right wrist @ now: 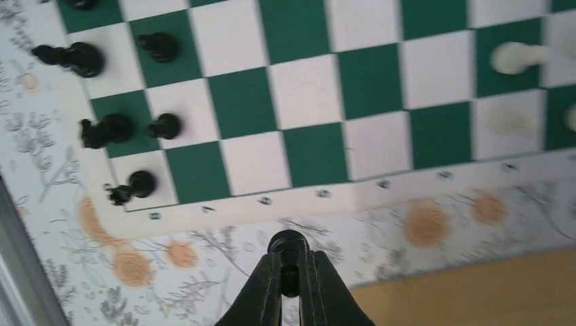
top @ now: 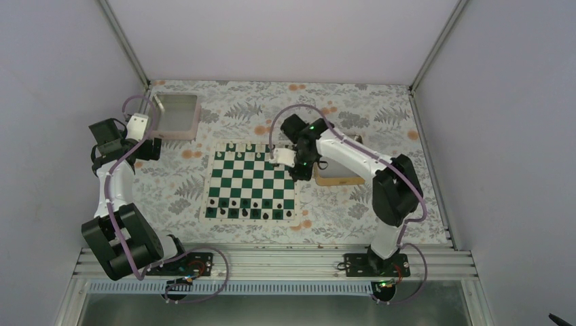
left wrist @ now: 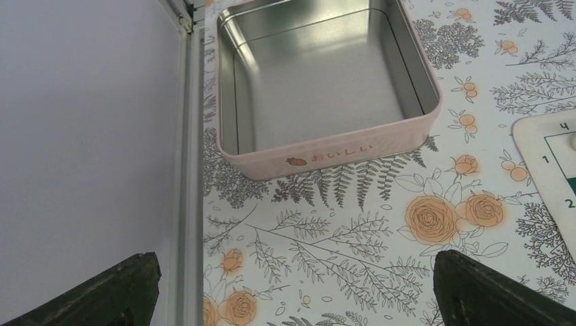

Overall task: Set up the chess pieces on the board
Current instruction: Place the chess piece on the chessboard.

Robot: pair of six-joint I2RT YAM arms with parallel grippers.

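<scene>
**Beside the board [right wrist: 306,88], one black piece [right wrist: 286,243] is ready**

The right fingers [right wrist: 278,278] are pinched shut on this tiny, round-topped piece, over the table [right wrist: 421,224] just off the board's edge. Next, I think, it must go to a free square near the other chess pieces [right wrist: 163,125] and stand up. The left fingers [top: 140,124] are wide open and empty, near the pink tin [left wrist: 326,153].
</scene>
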